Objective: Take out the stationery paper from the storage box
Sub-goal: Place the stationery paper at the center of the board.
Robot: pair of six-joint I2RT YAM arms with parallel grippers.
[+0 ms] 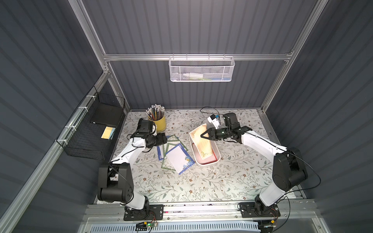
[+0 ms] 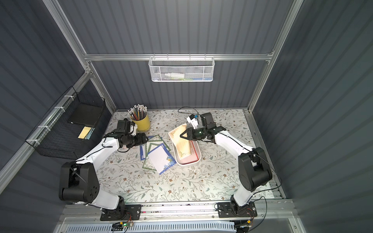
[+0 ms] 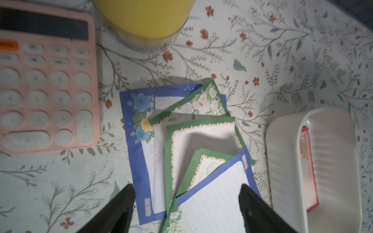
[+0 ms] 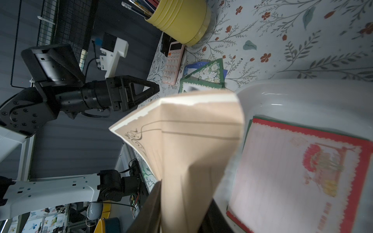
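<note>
The storage box is a white tray right of the table's middle. My right gripper is shut on a tan-cream stack of stationery paper. That stack's gripped end is raised above the box's far rim and its near end rests inside. Red-bordered sheets lie flat in the box. Blue and green sheets lie fanned on the table left of the box. My left gripper hangs open above them, holding nothing.
A yellow pencil cup stands behind the left gripper, with a pink calculator beside it. A black wire basket hangs on the left wall. On the back wall hangs a white mesh basket.
</note>
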